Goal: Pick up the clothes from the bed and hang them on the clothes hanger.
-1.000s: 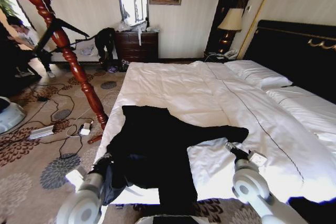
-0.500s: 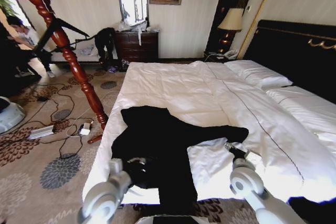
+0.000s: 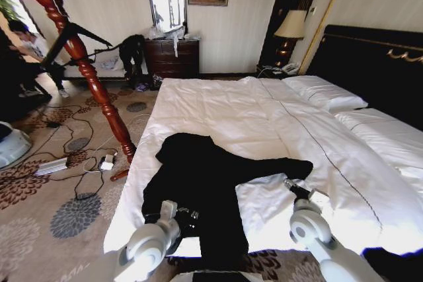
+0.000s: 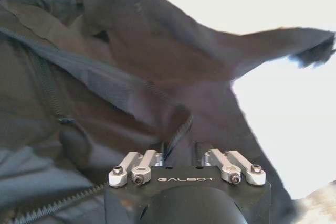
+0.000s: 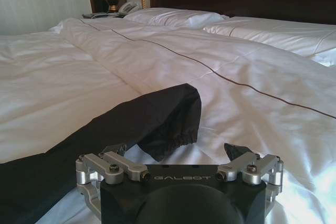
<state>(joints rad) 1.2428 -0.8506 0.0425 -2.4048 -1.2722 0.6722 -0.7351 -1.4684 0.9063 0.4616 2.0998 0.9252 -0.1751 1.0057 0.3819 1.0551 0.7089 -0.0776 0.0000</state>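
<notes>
The black jacket (image 3: 211,176) lies spread on the bed (image 3: 264,117). The left pincer (image 4: 181,148) has its fingers partly open on the jacket's fabric near the zipper. The right pincer (image 5: 178,153) hovers wide open and empty, just beside the sleeve cuff (image 5: 181,124).

Head view: the lower hem of the clothes (image 3: 211,189) passes behind the left gripper (image 3: 177,214) and out of sight past the foot of the bed (image 3: 218,107); the bed's right side is cut by the frame edge. A red wooden stand (image 3: 79,57) is cropped at the top, and whether the thin dark shape on it is the clothes hanger cannot be told. Left wrist view: the fingertips are buried in dark folds, and the far sleeve end is blurred. Right wrist view: the right gripper (image 5: 178,153) has its fingertips spread wide apart.
</notes>
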